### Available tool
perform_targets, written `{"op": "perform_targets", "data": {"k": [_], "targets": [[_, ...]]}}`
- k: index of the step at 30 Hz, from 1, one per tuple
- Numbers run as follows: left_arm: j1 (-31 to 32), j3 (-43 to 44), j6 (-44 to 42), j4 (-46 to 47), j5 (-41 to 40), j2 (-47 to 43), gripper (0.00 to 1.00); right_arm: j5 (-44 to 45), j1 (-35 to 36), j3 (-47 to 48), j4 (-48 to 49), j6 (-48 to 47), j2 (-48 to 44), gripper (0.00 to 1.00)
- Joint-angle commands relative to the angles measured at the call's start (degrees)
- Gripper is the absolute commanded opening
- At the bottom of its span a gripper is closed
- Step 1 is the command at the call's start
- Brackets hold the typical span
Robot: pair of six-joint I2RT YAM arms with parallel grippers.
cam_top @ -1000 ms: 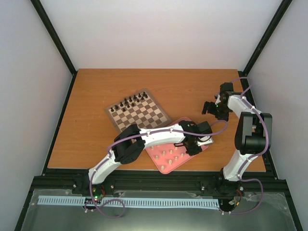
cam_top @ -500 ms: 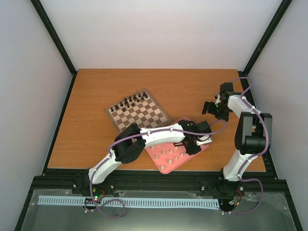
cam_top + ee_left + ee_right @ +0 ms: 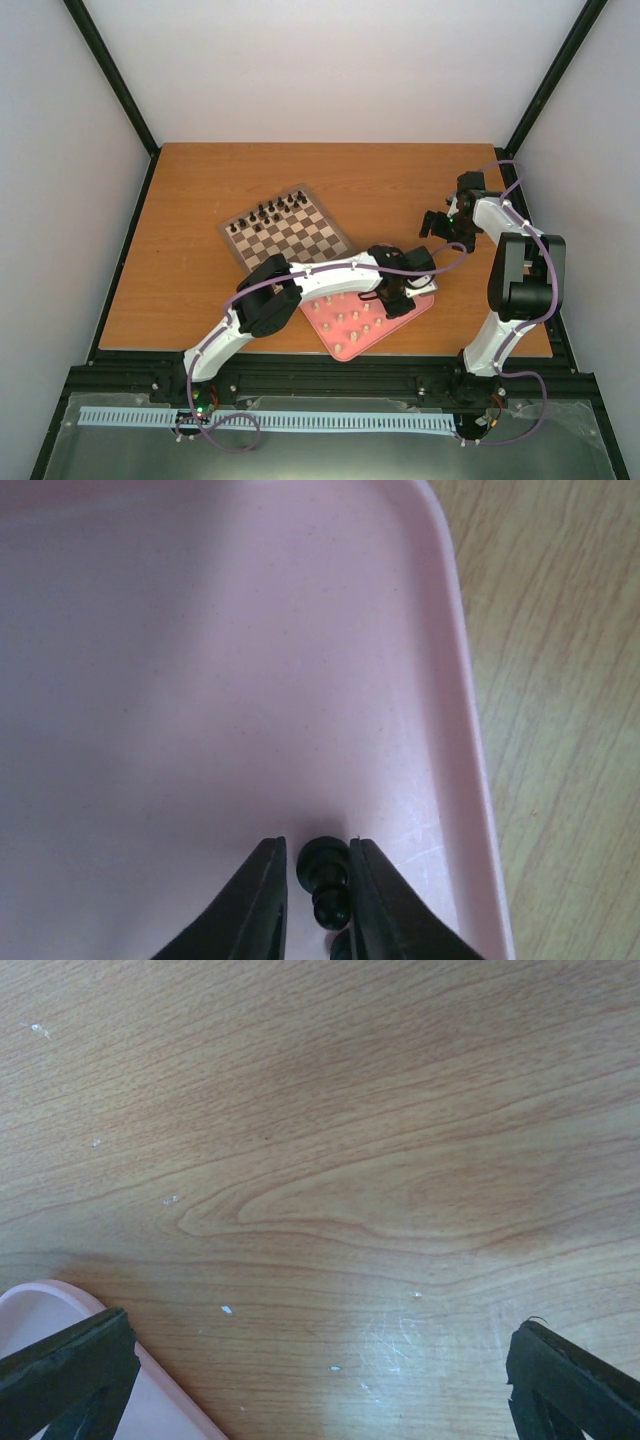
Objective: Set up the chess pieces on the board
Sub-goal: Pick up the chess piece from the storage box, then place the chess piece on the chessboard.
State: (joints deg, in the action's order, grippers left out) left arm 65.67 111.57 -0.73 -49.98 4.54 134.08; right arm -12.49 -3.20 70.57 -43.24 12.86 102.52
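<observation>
In the left wrist view a dark pawn point(image 3: 325, 865) sits in the pink tray point(image 3: 200, 680) near its right rim. My left gripper point(image 3: 315, 846) has its jaws narrowed around the pawn. The right finger touches it, and a sliver of tray shows on the left side. From above, the left gripper point(image 3: 393, 300) is over the tray's far right corner. Several cream chess pieces point(image 3: 355, 320) stand in the tray point(image 3: 345, 350). The board point(image 3: 300, 243) holds dark pieces point(image 3: 270, 213) along its far rows. My right gripper point(image 3: 438, 224) hovers wide open over bare wood.
The right wrist view shows wood grain between spread fingers point(image 3: 70, 1370) and a corner of the pink tray point(image 3: 40, 1310) at lower left. The left arm stretches across the tray and the board's near corner. Black frame rails border the table point(image 3: 200, 180).
The left gripper has shifted slightly over the tray and its jaws have narrowed around the dark pawn. The right arm has not moved.
</observation>
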Motion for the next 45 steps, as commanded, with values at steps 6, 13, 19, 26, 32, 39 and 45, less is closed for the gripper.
{"op": "perform_targets", "data": {"k": [6,13,19,26,32,39,45], "targets": [[-0.5,-0.5,0.2,0.1,0.7,0.5,0.09,0.0,0.4,0.9,0.3,-0.3,0.0,1.00],[-1.5,0.3,0.3,-0.3,0.5,0.1,0.06,0.4,0.4,0.8,0.1,-0.5,-0.3,1.00],[-4.2,3.5,0.1,-2.3,-1.0,-2.5,0.06,0.4,0.4,0.8,0.0,-0.6,-0.4,1.00],[-7.5,6.5,-0.1,-4.8,-2.5,-7.2,0.07,0.4,0.4,1.0,0.0,-0.6,0.0,1.00],[-13.2,4.3,1.7,-7.8,-4.2,-12.5,0.08,-0.2,0.4,1.3,0.2,-0.5,0.9,1.00],[-28.1,-7.9,4.2,-7.5,-7.6,-21.1,0.08,-0.9,0.4,2.2,0.2,-0.4,2.2,1.00],[-38.5,-15.2,6.2,-6.7,-11.2,-24.6,0.07,-1.2,0.4,2.6,0.1,-0.4,3.5,1.00]]}}
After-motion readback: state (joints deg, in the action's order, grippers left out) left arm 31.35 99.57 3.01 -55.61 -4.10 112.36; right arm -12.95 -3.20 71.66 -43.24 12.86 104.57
